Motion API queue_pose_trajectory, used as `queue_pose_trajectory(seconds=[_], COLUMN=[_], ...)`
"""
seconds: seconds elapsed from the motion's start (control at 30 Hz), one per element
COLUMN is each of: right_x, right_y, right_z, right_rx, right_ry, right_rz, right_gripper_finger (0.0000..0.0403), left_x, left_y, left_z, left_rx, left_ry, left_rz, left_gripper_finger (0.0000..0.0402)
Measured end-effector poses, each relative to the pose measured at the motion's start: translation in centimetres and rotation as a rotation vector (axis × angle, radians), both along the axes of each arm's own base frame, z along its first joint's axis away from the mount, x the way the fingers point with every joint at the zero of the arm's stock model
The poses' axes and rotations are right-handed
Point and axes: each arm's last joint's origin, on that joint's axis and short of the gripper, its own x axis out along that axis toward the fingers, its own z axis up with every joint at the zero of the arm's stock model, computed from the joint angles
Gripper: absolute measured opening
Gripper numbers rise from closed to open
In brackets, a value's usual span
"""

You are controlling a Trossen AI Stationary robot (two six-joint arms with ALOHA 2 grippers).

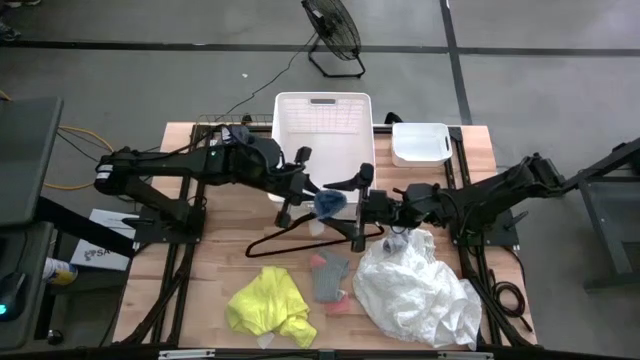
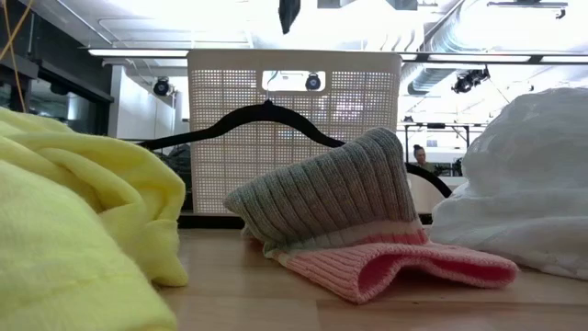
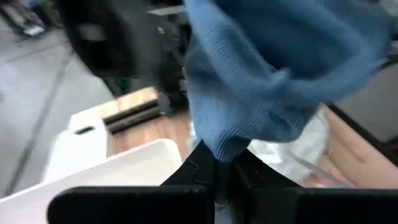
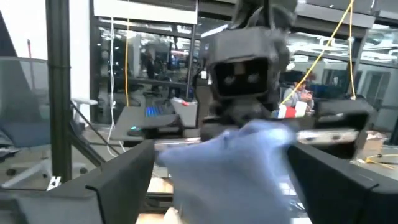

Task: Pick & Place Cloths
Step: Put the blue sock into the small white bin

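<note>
The left end effector [image 1: 312, 196] is pressed together on a small blue cloth [image 1: 329, 203], pinching its narrow gathered end between the dark fingertips [image 3: 231, 167]; in the left wrist view the rest of the fabric [image 3: 273, 74] bulges out from that pinch point. The right end effector [image 1: 358, 203] stands spread wide, one finger on either side of the same blue cloth [image 4: 236, 168], which fills the gap between them; whether the fingers touch the fabric cannot be told.

The blue cloth is bunched, its long axis running roughly from one end effector toward the other, held above the surface [image 1: 215, 265] just in front of the white basket [image 1: 322, 122].

Both arms reach in toward the middle, nearly level, the left arm from the left edge and the right arm from the right edge, their end effectors facing each other.

A black hanger [image 1: 290, 240] lies just below the two end effectors. Beyond it, toward the near edge, lie a grey and pink cloth [image 2: 354, 221], a yellow cloth [image 1: 268, 303] on the left arm's side and a large white cloth [image 1: 420, 290] under the right arm.
</note>
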Motion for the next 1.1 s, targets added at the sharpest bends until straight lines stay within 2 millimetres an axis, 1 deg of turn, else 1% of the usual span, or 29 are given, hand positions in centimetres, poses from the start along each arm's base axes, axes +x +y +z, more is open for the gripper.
queue_pose_trajectory(seconds=[0.1, 0.2, 0.47, 0.67, 0.7, 0.8, 0.93, 1.1], right_x=[0.00, 0.00, 0.01, 0.03, 0.03, 0.02, -0.08, -0.16], right_y=[-0.08, -0.18, -0.33, -0.33, -0.33, -0.38, -0.53, -0.64], right_z=[-0.01, -0.02, -0.34, -0.50, -0.50, -0.51, -0.53, -0.49], right_rx=[0.002, 0.006, 0.007, 0.001, 0.001, 0.004, 0.017, 0.033], right_ry=[0.002, 0.003, 0.038, 0.054, 0.055, 0.056, 0.061, 0.060], right_rz=[-0.029, -0.054, -0.119, -0.121, -0.121, -0.141, -0.223, -0.258], right_gripper_finger=[0.0313, 0.0271, 0.0138, 0.0027, 0.0016, 0.0010, 0.0007, 0.0006], left_x=[0.19, 0.21, 0.20, 0.20, 0.20, 0.20, 0.21, 0.21], left_y=[0.02, 0.04, 0.06, 0.06, 0.06, 0.07, 0.23, 0.44], left_z=[-0.13, -0.05, -0.08, -0.08, -0.08, -0.08, -0.09, -0.08], left_rx=[0.007, -0.005, -0.004, -0.004, -0.004, -0.012, -0.017, -0.035], left_ry=[0.003, -0.004, 0.000, 0.000, 0.000, 0.001, 0.002, 0.002], left_rz=[0.036, 0.044, 0.051, 0.051, 0.051, 0.057, 0.118, 0.204], left_gripper_finger=[0.0005, 0.0005, 0.0005, 0.0005, 0.0005, 0.0005, 0.0005, 0.0007])
